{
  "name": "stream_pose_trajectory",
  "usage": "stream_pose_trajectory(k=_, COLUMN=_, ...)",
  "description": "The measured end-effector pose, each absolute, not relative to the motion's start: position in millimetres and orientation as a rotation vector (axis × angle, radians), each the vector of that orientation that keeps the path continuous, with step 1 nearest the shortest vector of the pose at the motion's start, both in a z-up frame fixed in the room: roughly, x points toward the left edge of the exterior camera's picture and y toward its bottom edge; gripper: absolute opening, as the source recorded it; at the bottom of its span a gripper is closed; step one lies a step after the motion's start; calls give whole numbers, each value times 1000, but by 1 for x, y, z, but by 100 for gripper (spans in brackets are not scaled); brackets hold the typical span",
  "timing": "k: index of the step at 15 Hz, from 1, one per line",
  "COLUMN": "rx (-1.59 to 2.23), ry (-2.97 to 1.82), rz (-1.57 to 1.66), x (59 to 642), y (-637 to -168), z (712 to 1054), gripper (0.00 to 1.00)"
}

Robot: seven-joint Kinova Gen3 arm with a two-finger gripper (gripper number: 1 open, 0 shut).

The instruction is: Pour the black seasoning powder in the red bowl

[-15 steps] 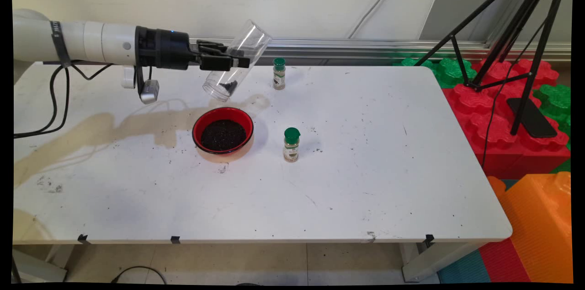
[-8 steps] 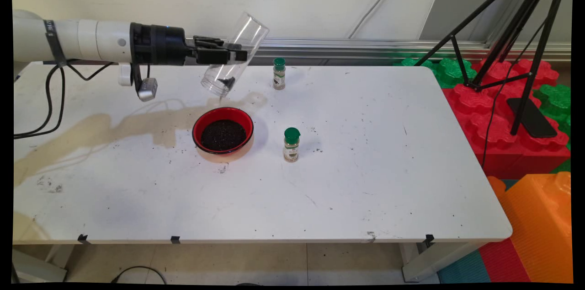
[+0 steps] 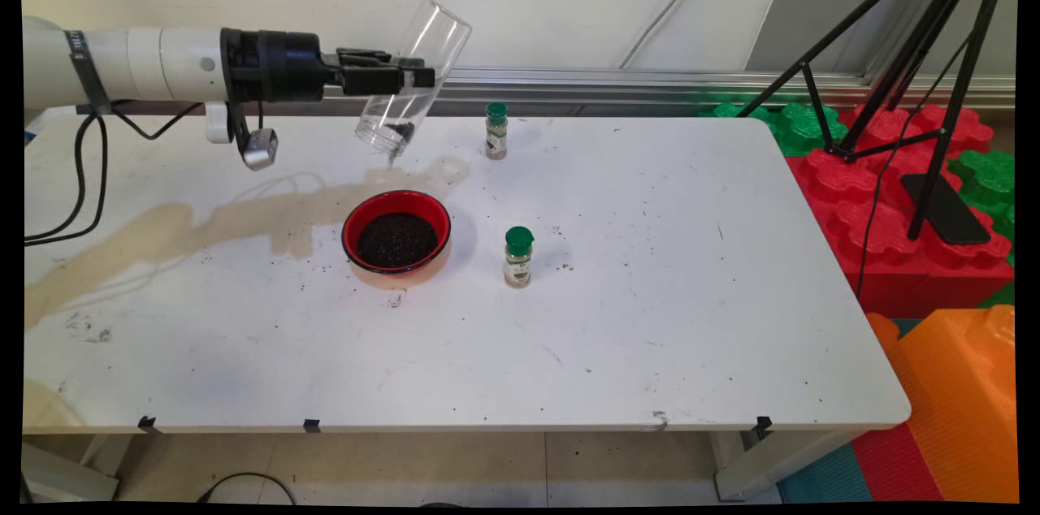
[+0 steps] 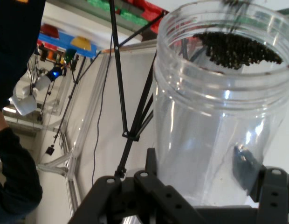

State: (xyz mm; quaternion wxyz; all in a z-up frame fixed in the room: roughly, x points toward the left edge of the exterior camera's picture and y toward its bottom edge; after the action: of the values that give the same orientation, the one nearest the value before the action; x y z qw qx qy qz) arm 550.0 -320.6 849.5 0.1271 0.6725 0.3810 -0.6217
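Clear glossy plastic jar (image 3: 413,76)

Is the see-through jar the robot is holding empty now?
Not quite. The jar is tipped mouth-down in the gripper, and a small clump of black grains sits at its mouth, above the bowl.

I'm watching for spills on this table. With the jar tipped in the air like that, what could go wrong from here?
1. The clear jar, held tilted mouth-down in the gripper, sits toward the far side of the red bowl, not squarely over it, so the dark grains at its mouth may land on the table.
2. The jar is smooth plastic and could slip in the grip.
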Motion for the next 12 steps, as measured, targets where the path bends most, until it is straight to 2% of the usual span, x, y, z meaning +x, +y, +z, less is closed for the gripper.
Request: stream_pose_trajectory(k=12, rx=1886, ry=1075, rz=-1842, x=554, y=-315, z=858, gripper=0)
